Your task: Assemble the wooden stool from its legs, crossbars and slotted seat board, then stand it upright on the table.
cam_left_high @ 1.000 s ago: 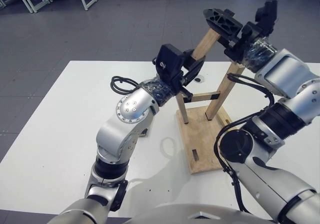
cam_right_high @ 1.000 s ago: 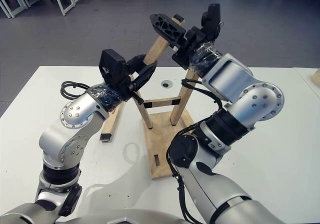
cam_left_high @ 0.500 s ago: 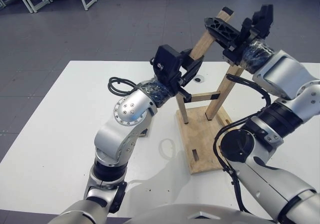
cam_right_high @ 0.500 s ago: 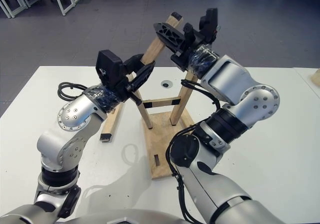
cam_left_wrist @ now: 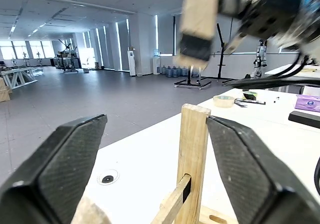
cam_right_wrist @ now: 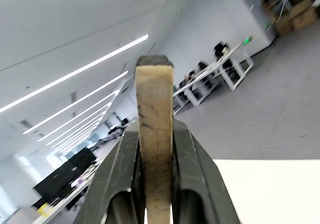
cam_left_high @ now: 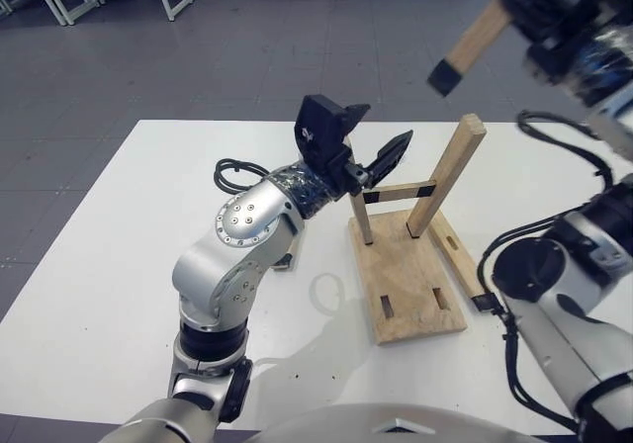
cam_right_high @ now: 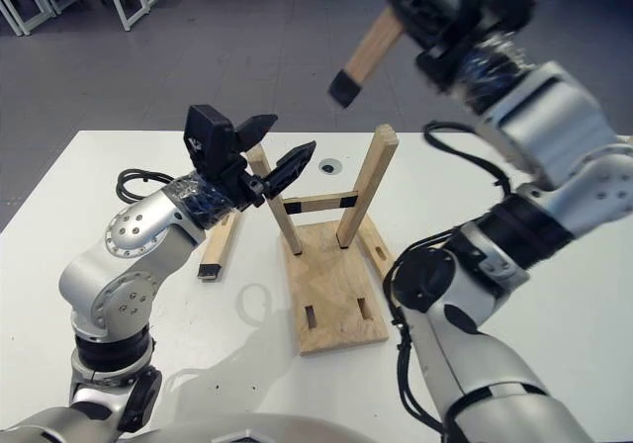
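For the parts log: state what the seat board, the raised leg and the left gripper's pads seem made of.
Seat board: pale unfinished wood, grain visible, possibly plywood. Raised leg: same bare light wood, with a black tip, tape or cap unclear. Left gripper pads: black, matte, finely textured, likely rubber or plastic.

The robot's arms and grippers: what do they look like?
The left arm and right arm have rounded silver shells with black joints; a round left-elbow cap carries small dots. Black cables loop outside. Clear film wraps the wrists. The left gripper and right gripper are black, two-fingered; the left's pads look textured.
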Robot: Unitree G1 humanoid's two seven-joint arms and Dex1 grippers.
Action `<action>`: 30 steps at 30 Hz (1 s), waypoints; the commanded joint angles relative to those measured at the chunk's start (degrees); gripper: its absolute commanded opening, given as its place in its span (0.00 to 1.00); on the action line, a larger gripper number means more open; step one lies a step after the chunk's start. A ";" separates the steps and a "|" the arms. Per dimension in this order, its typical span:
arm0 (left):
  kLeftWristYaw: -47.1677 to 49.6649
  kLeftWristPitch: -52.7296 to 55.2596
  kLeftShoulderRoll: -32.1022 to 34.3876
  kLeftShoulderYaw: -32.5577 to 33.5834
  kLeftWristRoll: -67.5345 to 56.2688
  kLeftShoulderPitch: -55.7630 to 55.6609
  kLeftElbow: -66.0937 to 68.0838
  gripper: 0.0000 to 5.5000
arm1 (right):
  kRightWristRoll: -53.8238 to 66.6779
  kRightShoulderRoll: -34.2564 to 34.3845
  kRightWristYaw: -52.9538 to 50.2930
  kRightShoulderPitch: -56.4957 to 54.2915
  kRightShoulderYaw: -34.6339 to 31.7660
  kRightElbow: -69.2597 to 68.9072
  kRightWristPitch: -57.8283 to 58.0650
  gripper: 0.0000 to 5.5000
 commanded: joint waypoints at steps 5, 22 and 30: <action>16.74 -0.80 -2.40 21.00 1.65 -9.27 0.03 0.68 | -12.76 -10.18 6.63 37.25 14.64 -26.07 -12.48 0.07; 11.96 -18.58 -1.76 19.48 11.76 16.41 21.59 0.68 | -54.18 -5.22 30.17 57.16 45.40 -11.30 -58.88 0.07; 11.53 -18.93 -1.49 18.34 12.14 16.13 22.44 0.68 | -57.73 -1.63 30.82 59.53 46.82 -6.89 -62.89 0.07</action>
